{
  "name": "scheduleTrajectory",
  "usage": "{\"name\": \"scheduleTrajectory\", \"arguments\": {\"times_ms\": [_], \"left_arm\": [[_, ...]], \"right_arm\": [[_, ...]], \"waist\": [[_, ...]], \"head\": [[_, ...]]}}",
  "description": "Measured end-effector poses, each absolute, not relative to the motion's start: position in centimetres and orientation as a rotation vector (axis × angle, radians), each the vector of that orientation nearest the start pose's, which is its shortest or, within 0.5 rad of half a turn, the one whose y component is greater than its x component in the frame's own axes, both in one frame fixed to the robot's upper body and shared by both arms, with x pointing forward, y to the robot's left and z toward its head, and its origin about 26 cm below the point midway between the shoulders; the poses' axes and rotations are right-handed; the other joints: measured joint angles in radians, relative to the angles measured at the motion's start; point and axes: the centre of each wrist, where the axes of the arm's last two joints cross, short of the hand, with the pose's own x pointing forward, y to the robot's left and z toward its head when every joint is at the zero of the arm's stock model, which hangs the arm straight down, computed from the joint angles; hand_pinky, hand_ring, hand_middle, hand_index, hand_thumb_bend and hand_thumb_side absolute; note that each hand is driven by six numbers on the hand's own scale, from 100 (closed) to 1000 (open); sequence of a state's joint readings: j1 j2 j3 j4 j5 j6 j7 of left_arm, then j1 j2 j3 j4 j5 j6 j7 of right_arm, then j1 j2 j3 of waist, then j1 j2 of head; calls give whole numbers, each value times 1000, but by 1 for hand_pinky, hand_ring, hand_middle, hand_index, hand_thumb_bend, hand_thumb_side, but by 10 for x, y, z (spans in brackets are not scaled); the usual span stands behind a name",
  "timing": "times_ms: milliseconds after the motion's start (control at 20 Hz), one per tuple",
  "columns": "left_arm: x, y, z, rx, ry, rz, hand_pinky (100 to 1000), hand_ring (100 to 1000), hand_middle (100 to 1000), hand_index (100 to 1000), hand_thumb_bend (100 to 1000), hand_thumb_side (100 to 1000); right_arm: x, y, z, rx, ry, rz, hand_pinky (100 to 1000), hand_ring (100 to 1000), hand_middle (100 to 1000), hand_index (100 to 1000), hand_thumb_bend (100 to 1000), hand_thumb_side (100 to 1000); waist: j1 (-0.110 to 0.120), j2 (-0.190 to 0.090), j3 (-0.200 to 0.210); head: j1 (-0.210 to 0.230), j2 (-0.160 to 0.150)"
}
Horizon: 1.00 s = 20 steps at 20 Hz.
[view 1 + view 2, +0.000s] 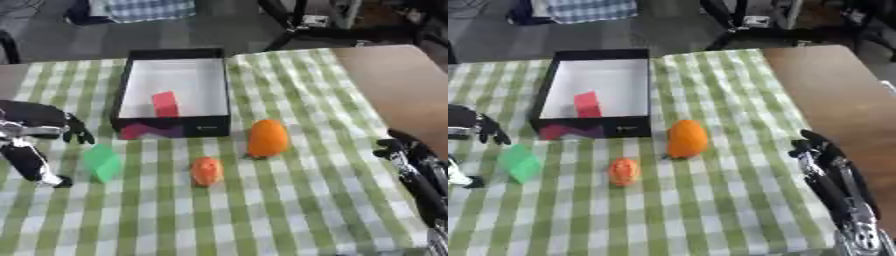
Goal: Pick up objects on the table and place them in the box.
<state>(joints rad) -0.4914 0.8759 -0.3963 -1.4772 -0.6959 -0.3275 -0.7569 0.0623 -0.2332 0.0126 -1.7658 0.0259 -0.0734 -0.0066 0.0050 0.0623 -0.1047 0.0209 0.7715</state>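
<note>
A black box (175, 127) with a red block (165, 104) inside sits far-centre on the checked surface (289, 210). Nearer lie a green block (102, 162), a small orange fruit (206, 171) and a larger orange one (267, 138). The left hand (39, 145), fingers spread and empty, is just left of the green block; the right hand (833, 175) rests open near right.

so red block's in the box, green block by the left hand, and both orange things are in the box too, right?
Not quite. The left eye view shows the large orange object and the small orange object on the tablecloth in front of the box, not in it. The red block in the box and the green block by the left hand are right.
</note>
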Motion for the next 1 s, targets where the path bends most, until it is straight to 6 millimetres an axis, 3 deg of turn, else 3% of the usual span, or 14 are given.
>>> {"name": "scheduleTrajectory", "arguments": {"times_ms": [700,800,1000], "left_arm": [[380,337,138,650,-948,-2144,783,711,741,907,394,394],[384,334,133,646,-948,-2146,778,694,724,888,365,377],[389,332,122,636,-969,-2138,761,635,659,749,289,341]], "right_arm": [[259,-291,36,-189,-1766,225,890,713,704,864,100,625],[259,-291,36,-189,-1766,226,890,713,704,864,100,625],[259,-291,36,-189,-1766,226,890,713,704,864,100,625]], "waist": [[0,0,1],[0,0,1],[0,0,1]], "head": [[29,0],[29,0],[29,0]]}}
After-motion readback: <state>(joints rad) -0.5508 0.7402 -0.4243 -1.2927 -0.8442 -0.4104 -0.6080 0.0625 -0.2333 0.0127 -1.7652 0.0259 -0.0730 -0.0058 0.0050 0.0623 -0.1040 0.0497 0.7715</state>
